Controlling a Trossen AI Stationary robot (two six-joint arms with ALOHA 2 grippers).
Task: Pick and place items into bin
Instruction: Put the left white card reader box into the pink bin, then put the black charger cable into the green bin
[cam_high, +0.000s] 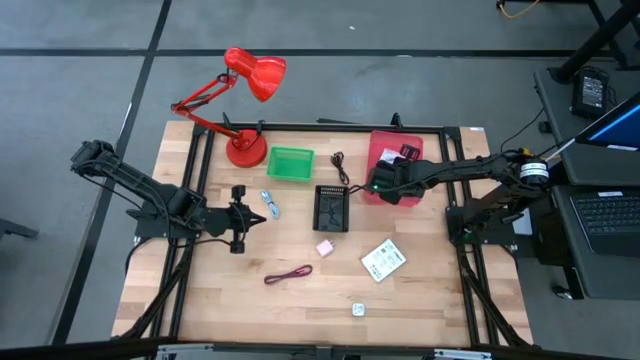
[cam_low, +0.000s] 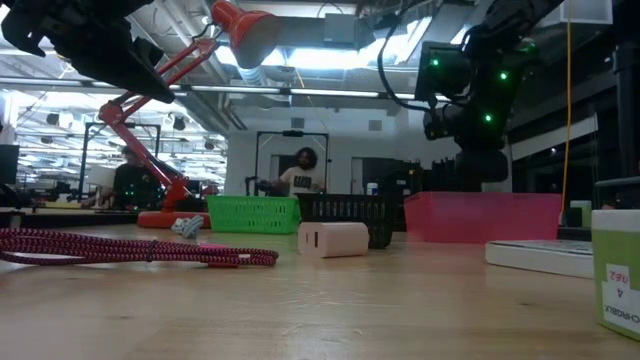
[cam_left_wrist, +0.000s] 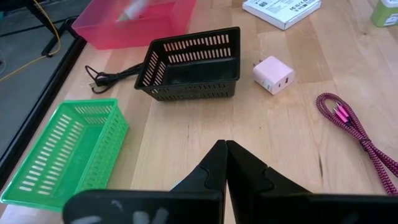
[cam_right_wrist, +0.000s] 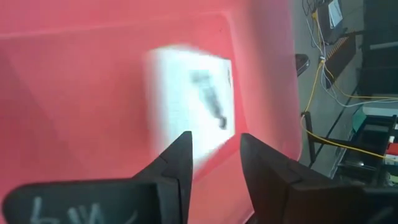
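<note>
Right gripper (cam_right_wrist: 214, 165), fingers parted and empty, hangs over the red bin (cam_high: 383, 150) at upper right, a white packet (cam_right_wrist: 189, 93) blurred beneath; left gripper (cam_left_wrist: 225, 163) closed, empty.

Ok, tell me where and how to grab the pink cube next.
Grip the pink cube across its two flat side faces, coming straight down from above. It sits alone on bare table just in front of the black basket, so a top approach probably clears the basket wall. The left wrist view shows prongs on one face; best avoid that side.
</note>
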